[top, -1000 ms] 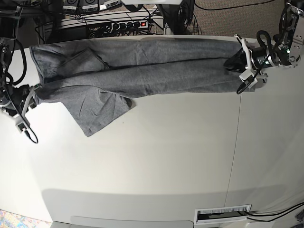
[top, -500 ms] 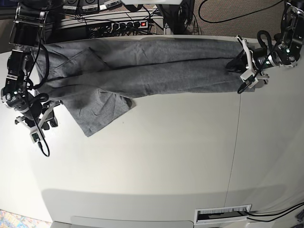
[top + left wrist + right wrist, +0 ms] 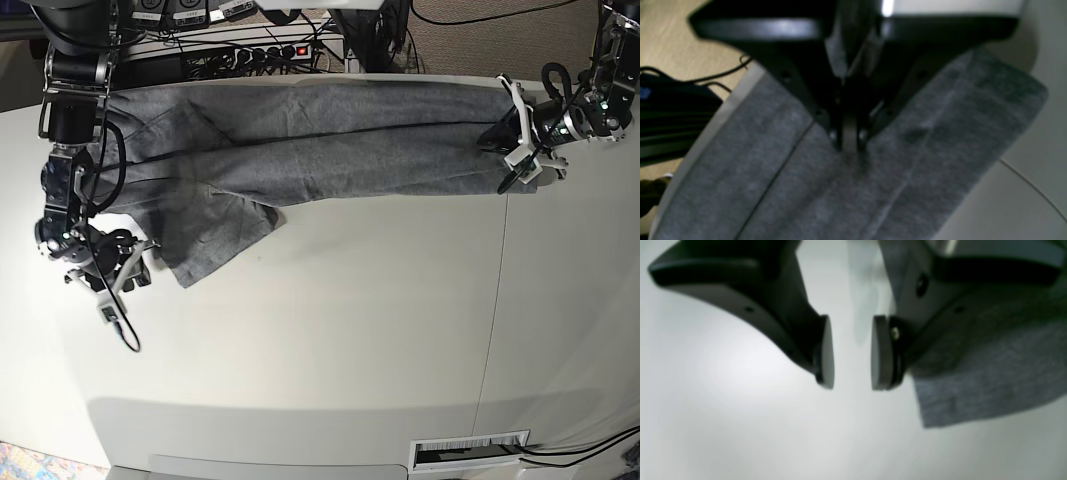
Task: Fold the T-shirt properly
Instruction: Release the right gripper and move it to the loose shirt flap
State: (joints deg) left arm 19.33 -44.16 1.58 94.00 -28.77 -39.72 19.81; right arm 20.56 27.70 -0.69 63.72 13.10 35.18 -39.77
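Note:
The heather-grey T-shirt [image 3: 330,140] lies stretched in a long band across the far side of the white table [image 3: 350,330], with one flap [image 3: 215,235] hanging toward the front at the left. My left gripper [image 3: 495,137] is shut on the shirt's right end; the left wrist view shows the closed fingertips [image 3: 848,140] pinching the cloth [image 3: 940,150]. My right gripper [image 3: 138,268] is open and empty just left of the flap. In the right wrist view it [image 3: 851,353] hovers over bare table, with the cloth's corner [image 3: 990,386] beside its right pad [image 3: 880,353].
A power strip and cables [image 3: 270,50] lie behind the table's far edge. A seam [image 3: 495,300] runs across the table at the right. A white slotted part [image 3: 470,452] sits at the front edge.
My right arm has moved right and toward the front, from the table's left edge to beside the shirt's flap. The shirt's left end has shifted slightly. The left gripper has stayed put.

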